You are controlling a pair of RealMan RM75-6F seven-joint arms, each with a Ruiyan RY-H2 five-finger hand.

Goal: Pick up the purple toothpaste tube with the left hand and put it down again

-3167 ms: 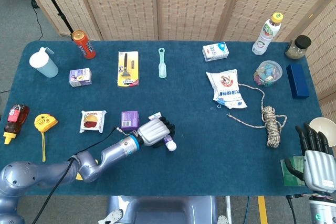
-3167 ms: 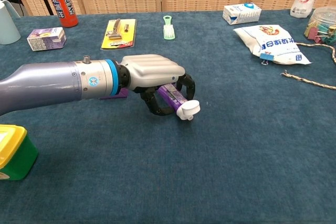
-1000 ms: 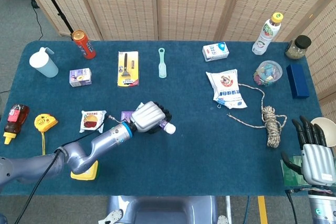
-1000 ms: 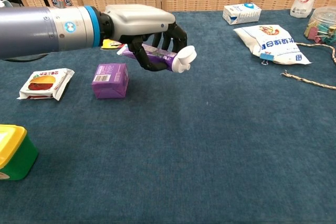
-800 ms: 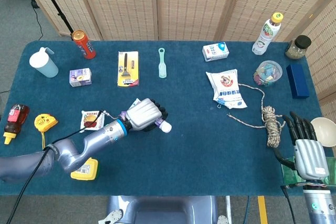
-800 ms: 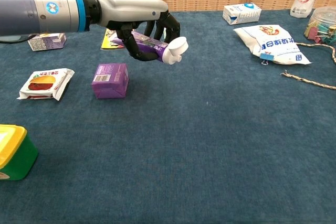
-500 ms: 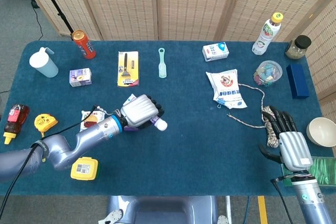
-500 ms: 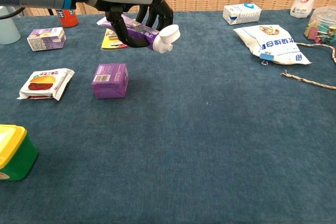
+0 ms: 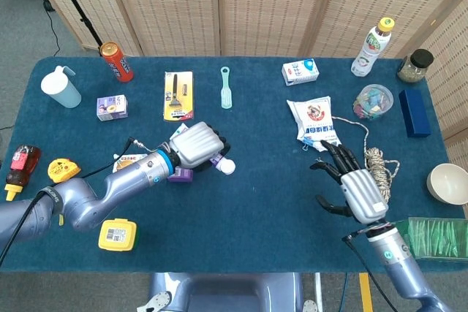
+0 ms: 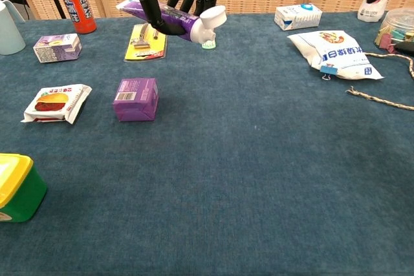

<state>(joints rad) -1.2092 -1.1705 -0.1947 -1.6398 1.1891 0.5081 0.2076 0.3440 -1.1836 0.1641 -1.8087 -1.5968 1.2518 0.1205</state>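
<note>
**Toothpaste held aloft**

Woven screens stand behind a blue-clothed table (image 9: 256, 202) scattered with small goods. From the left edge: a pale cup (image 9: 60, 87), a sauce bottle (image 9: 20, 168), a yellow tape measure (image 9: 63, 172), a red can (image 9: 115, 61) and a yellow-lidded box (image 9: 117, 234). Next come a snack packet (image 10: 56, 103) and a small purple carton (image 10: 136, 99).

Above that carton, the left hand (image 9: 196, 147) wraps its fingers around the purple toothpaste tube (image 10: 169, 19), which hangs clear of the cloth, white cap (image 10: 211, 20) pointing right and slightly down. To set it down well, I would lower the hand straight until the tube lies flat on bare cloth just right of the carton, and loosen the fingers only once it rests. The carton and snack packet sit close beneath, so drifting left risks landing on them; a razor pack (image 9: 178, 96) and green brush (image 9: 226, 87) lie farther back.

Further right are a white pouch (image 9: 314, 123), a coiled rope (image 9: 379, 172), a bottle (image 9: 372, 47) and a jar of clips (image 9: 373, 101). The right hand (image 9: 352, 185) hovers with fingers spread, holding nothing, near the rope.
</note>
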